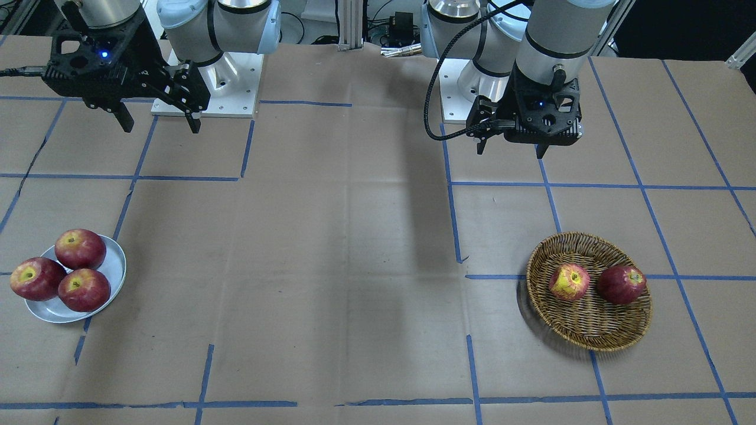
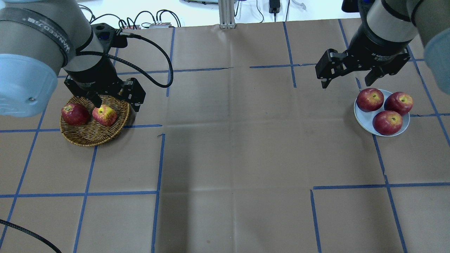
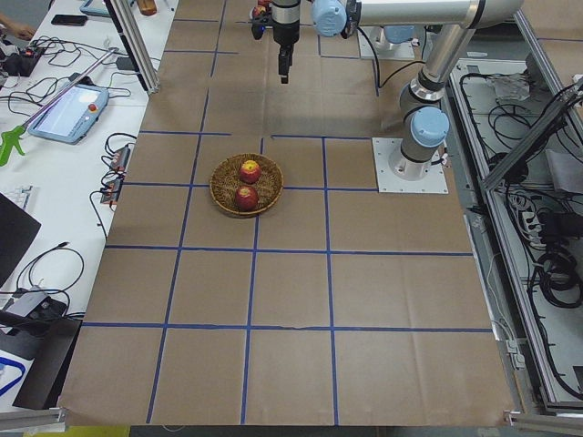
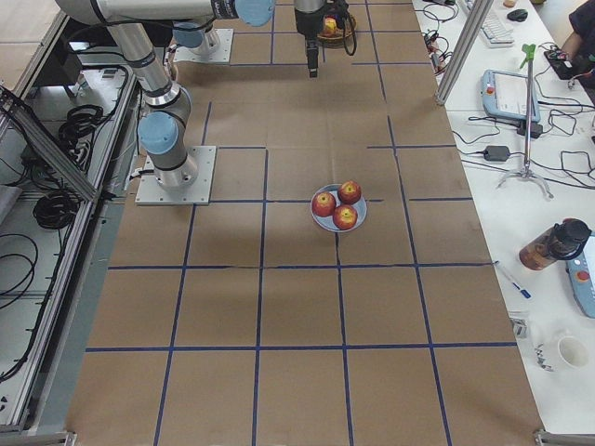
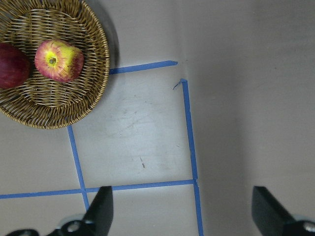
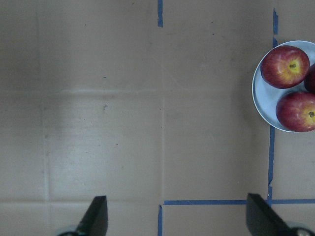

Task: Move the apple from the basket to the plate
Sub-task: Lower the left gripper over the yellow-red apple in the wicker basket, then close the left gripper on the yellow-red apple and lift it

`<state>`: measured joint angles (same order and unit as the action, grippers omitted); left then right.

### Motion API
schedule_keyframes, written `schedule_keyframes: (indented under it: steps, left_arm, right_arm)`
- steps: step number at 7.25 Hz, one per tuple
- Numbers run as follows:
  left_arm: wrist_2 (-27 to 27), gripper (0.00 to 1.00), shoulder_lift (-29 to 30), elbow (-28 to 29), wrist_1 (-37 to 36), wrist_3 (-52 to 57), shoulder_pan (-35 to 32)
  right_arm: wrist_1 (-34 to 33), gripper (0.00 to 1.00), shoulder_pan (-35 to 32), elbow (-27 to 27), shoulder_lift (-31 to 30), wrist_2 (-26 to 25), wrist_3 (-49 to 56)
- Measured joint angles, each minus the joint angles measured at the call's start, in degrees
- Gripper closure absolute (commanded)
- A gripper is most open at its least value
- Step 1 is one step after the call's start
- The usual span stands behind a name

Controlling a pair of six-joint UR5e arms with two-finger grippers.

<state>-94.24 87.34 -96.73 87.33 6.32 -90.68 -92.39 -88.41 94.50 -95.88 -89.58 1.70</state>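
fingers, left gripper (image 5: pixel 182 196): we see them spread wide, with nothing between them.
fingers, right gripper (image 6: pixel 175 199): also wide, holding nothing.
apple (image 2: pixel 104 115): we find it in the basket (image 2: pixel 88 138), at 3 o'clock of centre in the overhead view, yellow patch up.
dark apple (image 2: pixel 75 114): same basket, at 9 o'clock.
plate (image 2: pixel 364 119): at the table's 3 o'clock side, well apart from the basket, carrying three red apples (image 2: pixel 386 122).
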Motion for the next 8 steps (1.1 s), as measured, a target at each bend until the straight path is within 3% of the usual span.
schedule_keyframes:
  steps: [2, 8]
  left_arm:
    - [0.18, 0.01, 2.13, -0.20, -2.11, 1.93, 1.22]
    - [0.58, 0.01, 16.59, -0.77, -17.83, 24.55, 13.39]
  right_arm:
    - [0.19, 0.00, -0.06, 0.01, 1.26, 0.70, -0.16]
    - [0.47, 0.00, -0.08, 0.19, 1.80, 0.73, -0.13]
